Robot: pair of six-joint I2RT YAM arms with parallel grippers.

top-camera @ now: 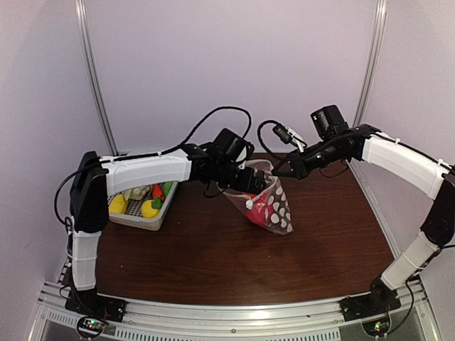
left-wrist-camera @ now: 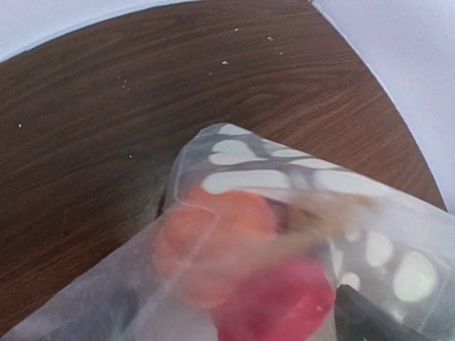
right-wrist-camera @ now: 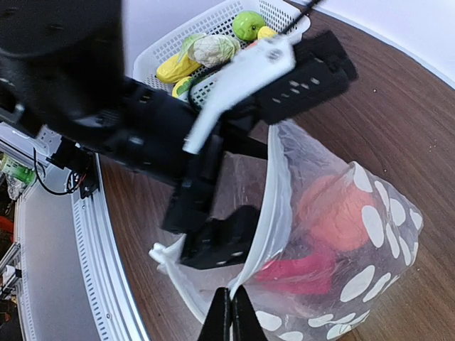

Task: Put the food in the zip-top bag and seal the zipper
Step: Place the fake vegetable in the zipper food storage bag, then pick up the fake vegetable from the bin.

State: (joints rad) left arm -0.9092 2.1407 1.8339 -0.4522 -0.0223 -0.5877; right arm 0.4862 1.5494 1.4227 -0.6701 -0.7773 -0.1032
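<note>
Plainly, the main risk lies at the mouth of the clear polka-dotted zip-top bag [right-wrist-camera: 370, 227]. The right tool [right-wrist-camera: 229, 312] is clenched on just 1 spot of its rim, so the soft film hangs slack from that pinch. The left tool [right-wrist-camera: 213, 227] sits inside the mouth, released, with nothing between its fingers. If it pulls out carelessly, a finger could snag the film, tear the rim from the right tool's pinch or tip the bag over on the brown wooden tabletop [top-camera: 213, 263]. The press-seal zipper strip [right-wrist-camera: 274, 199] stands unsealed and bowed, and it could fold on itself.

Counted: 2 arms, 1 bag and 1 white mesh plastic basket [right-wrist-camera: 206, 18] to the left of the left tool. Just below that tool, 2 toy pieces lie in the bag: 1 round orange piece [right-wrist-camera: 334, 213] and 1 red piece [right-wrist-camera: 298, 273]. At least 4 pieces wait in the basket.
</note>
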